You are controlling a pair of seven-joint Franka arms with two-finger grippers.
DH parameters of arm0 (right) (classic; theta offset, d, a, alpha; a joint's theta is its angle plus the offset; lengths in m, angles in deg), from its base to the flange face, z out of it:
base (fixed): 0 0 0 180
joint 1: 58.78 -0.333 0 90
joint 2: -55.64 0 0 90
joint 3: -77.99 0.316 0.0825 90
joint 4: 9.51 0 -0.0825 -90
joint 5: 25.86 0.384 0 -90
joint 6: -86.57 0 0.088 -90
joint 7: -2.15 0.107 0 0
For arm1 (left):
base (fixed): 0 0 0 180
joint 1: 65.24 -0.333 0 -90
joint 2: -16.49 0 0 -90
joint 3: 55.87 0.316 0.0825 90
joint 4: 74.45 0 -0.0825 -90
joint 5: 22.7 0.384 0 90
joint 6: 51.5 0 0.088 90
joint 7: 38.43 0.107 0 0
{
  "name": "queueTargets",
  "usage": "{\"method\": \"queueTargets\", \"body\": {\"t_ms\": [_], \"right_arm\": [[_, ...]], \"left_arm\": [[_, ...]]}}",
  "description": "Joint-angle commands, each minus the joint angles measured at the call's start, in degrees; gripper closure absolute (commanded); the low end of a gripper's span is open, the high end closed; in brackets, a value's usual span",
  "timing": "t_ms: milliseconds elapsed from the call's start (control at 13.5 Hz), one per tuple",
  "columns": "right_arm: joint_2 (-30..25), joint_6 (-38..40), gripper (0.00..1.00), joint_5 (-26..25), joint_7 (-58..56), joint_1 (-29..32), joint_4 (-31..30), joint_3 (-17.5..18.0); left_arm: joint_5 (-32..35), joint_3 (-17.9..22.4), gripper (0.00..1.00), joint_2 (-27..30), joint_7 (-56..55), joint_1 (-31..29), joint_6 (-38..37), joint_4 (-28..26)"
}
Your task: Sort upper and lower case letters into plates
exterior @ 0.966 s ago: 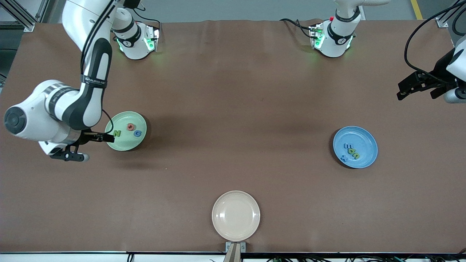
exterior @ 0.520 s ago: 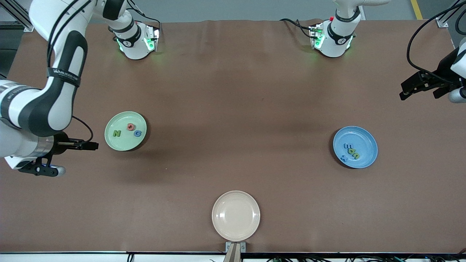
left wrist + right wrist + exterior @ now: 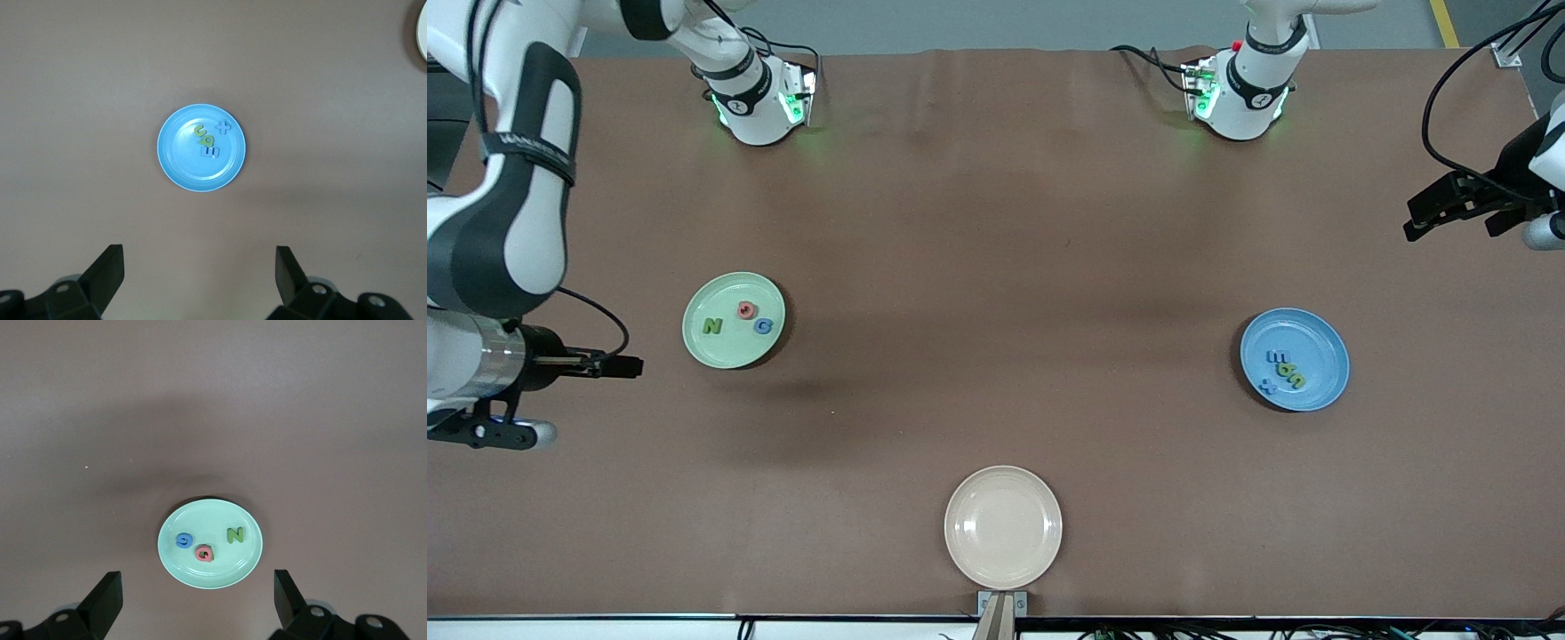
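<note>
The pale green plate (image 3: 725, 347) holds a green N (image 3: 711, 326), a red letter (image 3: 745, 309) and a blue letter (image 3: 762, 326). It also shows in the right wrist view (image 3: 220, 572). The bright blue plate (image 3: 1303, 329) holds several small letters (image 3: 1286, 370) and also shows in the left wrist view (image 3: 183, 163). My right gripper (image 3: 630, 366) (image 3: 195, 597) is open and empty over bare table beside the green plate. My left gripper (image 3: 1416, 222) (image 3: 199, 268) is open and empty, high over the table at the left arm's end.
A cream-beige plate (image 3: 1003, 526) sits empty near the front camera's edge, midway along the table. Its rim shows at a corner of the left wrist view (image 3: 421, 30). The brown table (image 3: 996, 267) stretches between the plates.
My right gripper has drawn back from the green plate's edge toward the right arm's end of the table. The left gripper has barely shifted. The letters have not moved.
</note>
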Motion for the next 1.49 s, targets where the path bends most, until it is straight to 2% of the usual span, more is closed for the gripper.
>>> {"method": "queueTargets", "body": {"t_ms": [0, 223, 372, 669, 818, 1189, 1412], "right_arm": [[-8.76, -1.15, 0.0, -7.24, 1.9, 10.08, -7.3, 15.44], [-15.62, -1.24, 0.0, -7.51, -1.09, 11.75, -15.3, 15.27], [-18.35, -1.5, 0.0, -8.12, -2.32, 12.19, -18.22, 15.27], [-18.36, -0.8, 0.0, -8.56, -2.68, 11.75, -16.38, 15.62], [-18.63, 2.52, 0.0, -8.82, -2.24, 11.84, -16.21, 15.36], [-18.1, 2.89, 0.0, -7.95, -2.5, 14.73, -13.75, 15.36], [-18.45, 2.98, 0.0, -8.03, -2.5, 14.22, -13.74, 15.8]], "left_arm": [[0.1, -0.05, 0.0, 0.06, 0.13, -0.09, -1.3, 0.66], [0.02, -0.05, 0.0, -0.38, 0.22, -0.17, -1.3, 2.24], [0.02, -0.05, 0.0, -0.38, 0.22, -0.17, -1.12, 2.42], [0.54, -0.05, 0.0, 0.32, 0.57, -1.4, -1.38, 2.42], [0.55, -0.05, 0.0, 0.41, 1.19, -1.58, -1.38, 2.85], [0.55, -0.05, 0.0, 0.41, 1.54, -1.67, -3.67, 3.39], [0.55, -0.31, 0.0, 0.41, 1.54, -1.58, -3.67, 3.03]]}}
